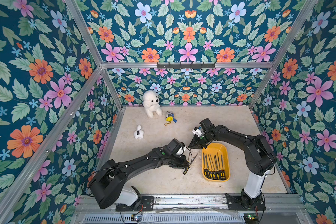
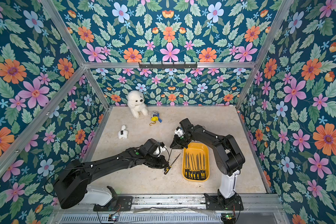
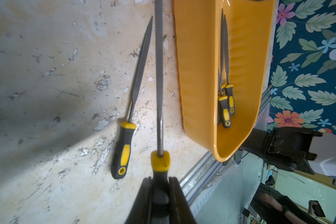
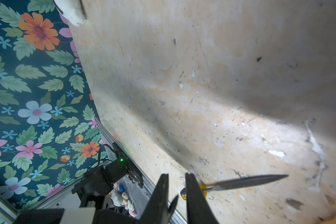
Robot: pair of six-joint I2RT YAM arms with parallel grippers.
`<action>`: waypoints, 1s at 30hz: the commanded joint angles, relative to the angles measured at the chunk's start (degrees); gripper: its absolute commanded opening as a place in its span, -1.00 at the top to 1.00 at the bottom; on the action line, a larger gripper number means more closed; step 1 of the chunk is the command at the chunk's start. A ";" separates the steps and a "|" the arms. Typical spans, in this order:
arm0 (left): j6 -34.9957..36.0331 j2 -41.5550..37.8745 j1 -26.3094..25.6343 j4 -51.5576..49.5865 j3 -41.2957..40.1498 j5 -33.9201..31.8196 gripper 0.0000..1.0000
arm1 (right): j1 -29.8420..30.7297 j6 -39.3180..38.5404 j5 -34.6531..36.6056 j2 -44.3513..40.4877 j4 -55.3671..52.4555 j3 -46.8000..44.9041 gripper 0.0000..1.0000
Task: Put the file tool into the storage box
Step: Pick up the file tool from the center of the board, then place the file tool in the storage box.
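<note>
Left jaws: gripping file (image 3: 159,77) by handle | right jaws: apart around tip

Left fingers (image 2: 164,163) on file tool (image 2: 170,154), files (image 2: 195,164) in storage box (image 2: 196,147)

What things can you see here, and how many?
storage box: one, yellow-orange, on the table in front of the right arm.
files in the box: several, too close to count, grey with black-and-yellow handles, side by side.
file on the table: one, same colours, just outside the box.
held file: one, same colours, lifted by its handle.
plush dog: one, white, by the back wall.
small plush toy: one, white, toward the left side.
keyring toy: one, yellow and blue, beside the plush dog.
hook rail: one, black, on the back wall.
table: one, beige.
left gripper: one, black, shut on the held file's handle.
right gripper: one, black, jaws a little apart, at the held file's tip.
</note>
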 commanded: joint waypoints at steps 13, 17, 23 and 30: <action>3.05 0.20 2.91 -3.02 4.65 5.39 -0.14 | -0.54 -1.82 3.35 -5.98 -5.99 -0.74 1.00; 2.29 -2.84 6.58 -3.61 6.44 5.69 -0.81 | -3.32 -4.02 8.17 -8.90 -12.68 -0.05 1.00; 3.74 -4.34 9.36 -6.68 7.81 1.82 -0.89 | -8.25 -10.02 20.19 -14.38 -26.21 1.49 1.00; 3.84 -1.75 8.60 -6.67 6.78 -2.84 -0.89 | -8.26 -12.51 26.30 -13.94 -29.96 -0.53 1.00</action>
